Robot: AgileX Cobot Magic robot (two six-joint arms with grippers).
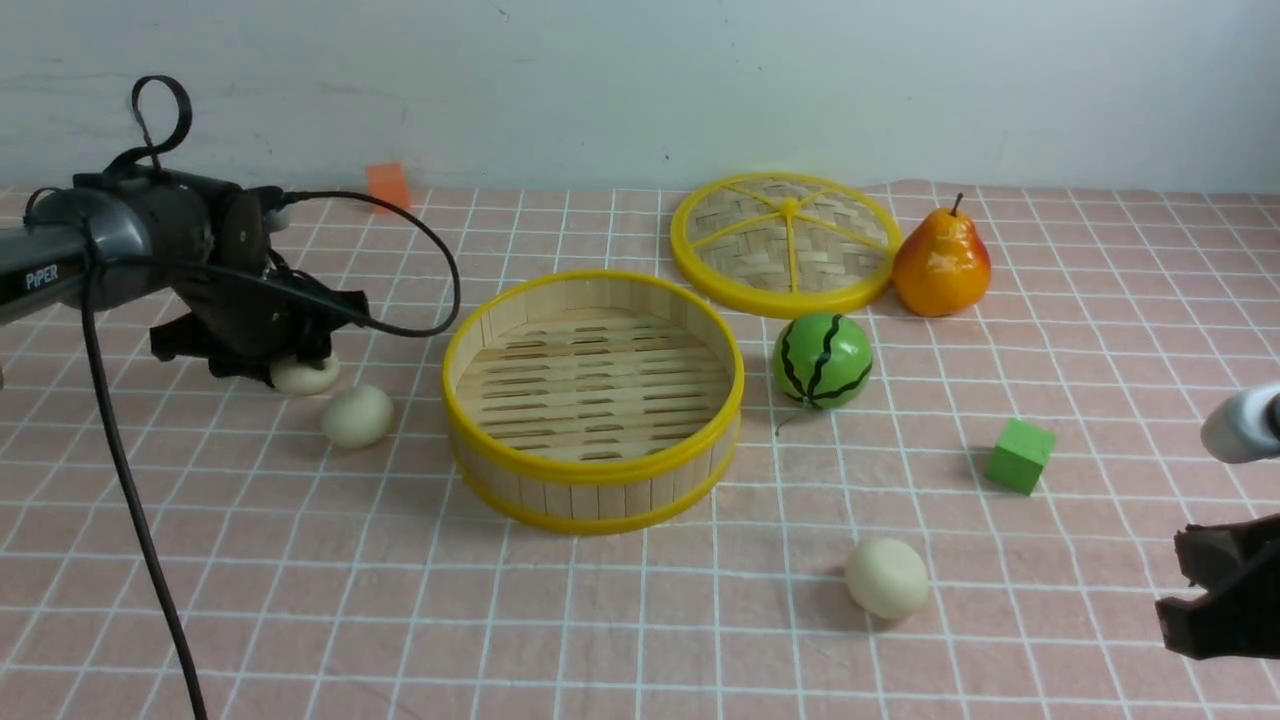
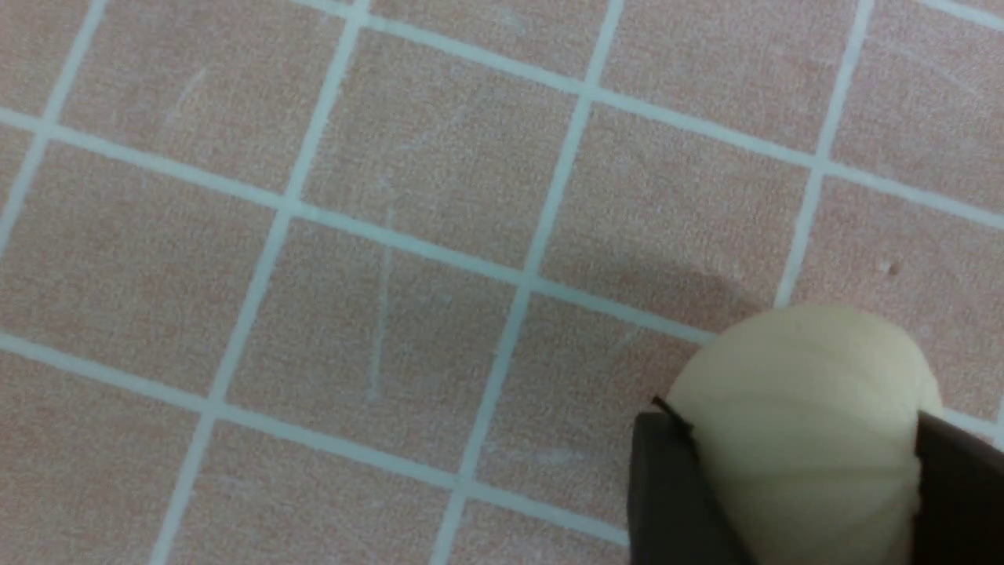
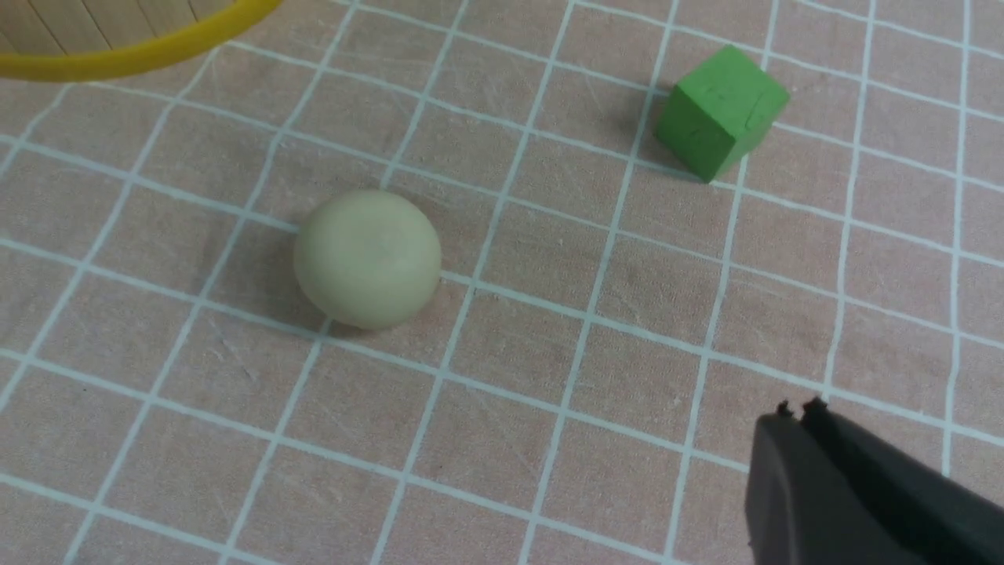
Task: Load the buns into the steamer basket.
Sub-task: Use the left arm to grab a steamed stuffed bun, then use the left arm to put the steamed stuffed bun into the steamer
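Note:
Three cream-white buns show. My left gripper (image 1: pixel 298 362) is low over the table left of the steamer basket (image 1: pixel 594 468), and its fingers press both sides of one bun (image 1: pixel 312 379). In the left wrist view the gripper (image 2: pixel 798 428) squeezes that bun (image 2: pixel 800 361). A second bun (image 1: pixel 357 416) lies just in front of it. A third bun (image 1: pixel 887 578) lies in front of the basket to the right, also in the right wrist view (image 3: pixel 368 258). My right gripper (image 1: pixel 1215 590) is shut and empty at the right edge, its tips (image 3: pixel 798 408) apart from that bun. The basket is empty.
A flat woven yellow-rimmed lid (image 1: pixel 786 243) lies behind the basket, with a toy pear (image 1: pixel 941 262) to its right. A toy watermelon (image 1: pixel 822 360) stands right of the basket. A green cube (image 1: pixel 1019 455) sits further right, also in the right wrist view (image 3: pixel 720 111). A small orange block (image 1: pixel 388 184) is at the back.

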